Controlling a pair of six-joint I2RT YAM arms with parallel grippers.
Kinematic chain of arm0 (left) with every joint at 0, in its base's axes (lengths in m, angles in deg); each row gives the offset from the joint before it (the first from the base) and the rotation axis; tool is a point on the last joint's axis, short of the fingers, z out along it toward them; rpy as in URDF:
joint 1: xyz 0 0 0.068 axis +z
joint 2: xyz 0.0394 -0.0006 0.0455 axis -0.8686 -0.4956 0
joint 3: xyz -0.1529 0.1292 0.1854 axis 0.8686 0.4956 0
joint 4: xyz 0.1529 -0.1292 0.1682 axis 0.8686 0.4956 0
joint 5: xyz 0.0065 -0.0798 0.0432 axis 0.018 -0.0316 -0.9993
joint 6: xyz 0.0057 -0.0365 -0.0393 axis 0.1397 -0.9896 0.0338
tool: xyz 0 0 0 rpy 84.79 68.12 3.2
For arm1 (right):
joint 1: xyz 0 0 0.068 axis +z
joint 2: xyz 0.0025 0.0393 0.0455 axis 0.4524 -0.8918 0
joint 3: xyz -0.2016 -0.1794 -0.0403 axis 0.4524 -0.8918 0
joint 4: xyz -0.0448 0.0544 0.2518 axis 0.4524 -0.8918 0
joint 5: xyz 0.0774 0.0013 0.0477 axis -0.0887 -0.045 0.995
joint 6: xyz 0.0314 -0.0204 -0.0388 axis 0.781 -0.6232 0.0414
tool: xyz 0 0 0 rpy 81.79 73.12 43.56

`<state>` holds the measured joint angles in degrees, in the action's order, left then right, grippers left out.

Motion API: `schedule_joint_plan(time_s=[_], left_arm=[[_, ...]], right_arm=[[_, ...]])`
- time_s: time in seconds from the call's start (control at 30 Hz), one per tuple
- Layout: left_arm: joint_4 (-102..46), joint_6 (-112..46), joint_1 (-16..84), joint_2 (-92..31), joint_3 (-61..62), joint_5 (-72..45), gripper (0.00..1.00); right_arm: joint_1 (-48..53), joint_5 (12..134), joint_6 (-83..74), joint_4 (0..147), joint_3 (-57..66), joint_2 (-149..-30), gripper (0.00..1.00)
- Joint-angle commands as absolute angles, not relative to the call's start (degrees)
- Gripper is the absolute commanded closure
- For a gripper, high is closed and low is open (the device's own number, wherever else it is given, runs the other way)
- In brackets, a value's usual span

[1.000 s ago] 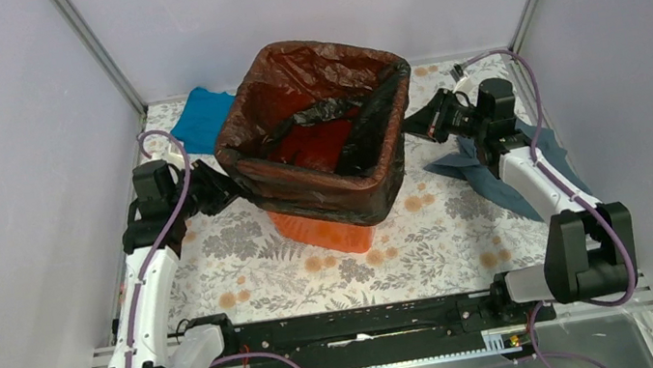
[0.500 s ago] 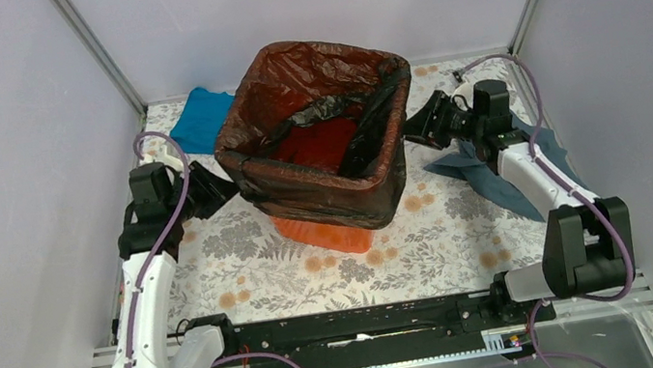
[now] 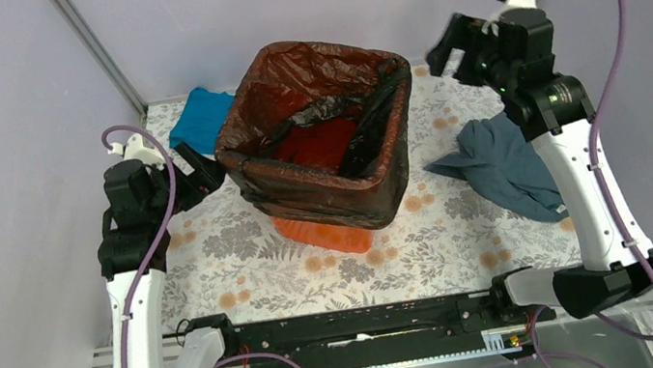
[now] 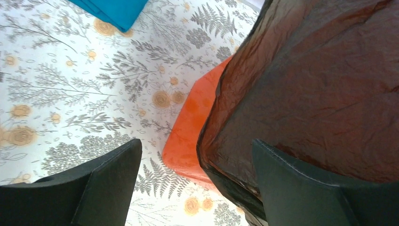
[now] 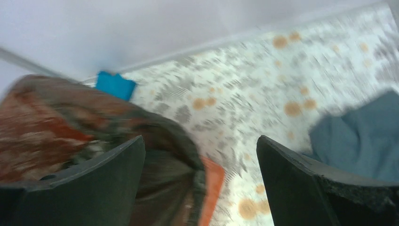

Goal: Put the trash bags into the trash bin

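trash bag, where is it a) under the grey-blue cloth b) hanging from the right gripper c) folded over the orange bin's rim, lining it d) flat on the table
c: the trash bag is turned over the rim of the trash bin and covers its walls.

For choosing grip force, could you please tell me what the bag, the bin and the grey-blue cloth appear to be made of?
The trash bag looks like thin plastic film: shiny, finely creased, orange showing through. The trash bin seems rigid plastic, smooth and evenly orange. The grey-blue cloth appears soft matte fabric, lying in loose folds.
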<state>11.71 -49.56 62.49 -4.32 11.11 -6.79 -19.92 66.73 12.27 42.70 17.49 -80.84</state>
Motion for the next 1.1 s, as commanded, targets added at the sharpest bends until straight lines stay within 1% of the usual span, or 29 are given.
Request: schedule_joint_plan(time_s=[0.0,0.1,0.17,0.27,0.33,0.43,0.53,0.67,0.8,0.87,0.97,1.07], left_arm=[[7.19,-51.37,62.21,-4.09,13.83,-1.48,0.09],[6.31,-51.22,61.84,-4.52,14.35,-0.37,0.05],[5.97,-50.91,61.58,-4.31,14.55,0.27,0.01],[5.97,-50.47,61.34,-4.41,14.89,1.51,0.01],[5.98,-50.19,61.3,-4.28,15.25,1.96,0.01],[6.47,-49.72,61.26,-3.84,15.16,1.76,0.01],[7.5,-48.97,61.24,-3.12,14.75,0.3,0.01],[7.94,-48.19,61.21,-3.08,14.59,-0.87,0.01],[7.86,-48.5,61.25,-3.64,13.9,0.18,0.01],[7.93,-48.48,61.13,-3.47,13.53,0.33,0.01],[8.48,-48.26,61.09,-3.12,13.35,-0.46,0.01],[10.43,-46.32,61.11,-3.08,12.37,-4.2,0.01]], right_arm=[[-4.79,53.17,4.1,34.81,34.95,-87.13,0.05],[5.57,49.88,0.85,31.17,46.98,-94.69,0.05],[9.81,51.84,0.11,32.29,50.55,-98.41,0.05],[14.7,57.8,0.24,34.97,54.32,-104.25,0.07],[16.57,59.14,-0.41,35.33,57.07,-108.66,0.1],[16.99,53.76,-1.67,33.63,59.82,-113.71,0.14],[16.96,46.64,-2.9,34.33,57.56,-115.06,0.16],[16.96,33.36,-4.14,36.46,52.46,-115.2,0.17],[16.96,22.14,-7.65,39.54,49.38,-116.46,0.13],[16.96,22.64,-7.9,38.9,50.4,-117.66,0.11],[17.06,27.38,-6.16,37.52,52.79,-119.26,0.08],[17.7,31.67,-4.26,34.83,57.24,-120.63,0.07]])
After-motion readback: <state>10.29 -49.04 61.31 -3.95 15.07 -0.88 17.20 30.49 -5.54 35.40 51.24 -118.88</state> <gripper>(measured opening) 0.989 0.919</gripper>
